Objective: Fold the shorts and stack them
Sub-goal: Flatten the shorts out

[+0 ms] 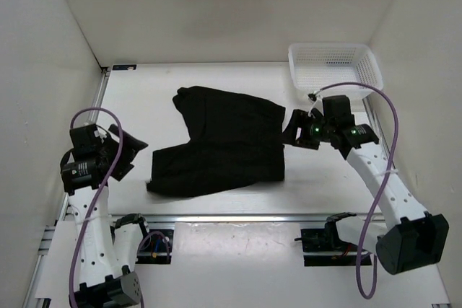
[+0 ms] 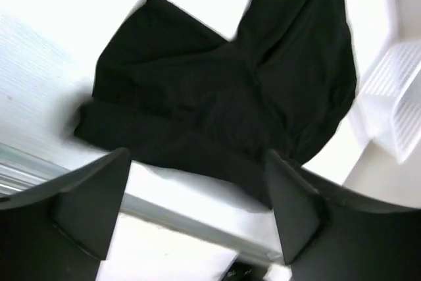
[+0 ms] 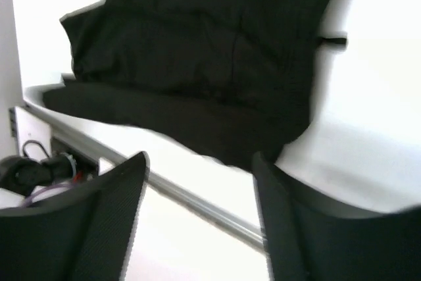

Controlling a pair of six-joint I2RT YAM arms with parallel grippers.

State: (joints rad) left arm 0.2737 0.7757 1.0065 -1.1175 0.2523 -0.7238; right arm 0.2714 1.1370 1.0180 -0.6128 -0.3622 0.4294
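Note:
The black shorts (image 1: 220, 142) lie spread flat on the white table, waistband to the right and legs to the left. They also show in the left wrist view (image 2: 223, 90) and the right wrist view (image 3: 197, 64). My left gripper (image 1: 133, 153) is open and empty, just left of the shorts' near-left leg and apart from it; in its own view (image 2: 197, 208) the jaws stand wide over bare table. My right gripper (image 1: 292, 129) is open and empty at the shorts' right edge; in its own view (image 3: 197, 212) the cloth lies just beyond the fingertips.
A white mesh basket (image 1: 333, 66) stands at the back right, also showing in the left wrist view (image 2: 395, 110). A metal rail (image 1: 216, 218) runs along the table's near edge. White walls close in the left, back and right sides.

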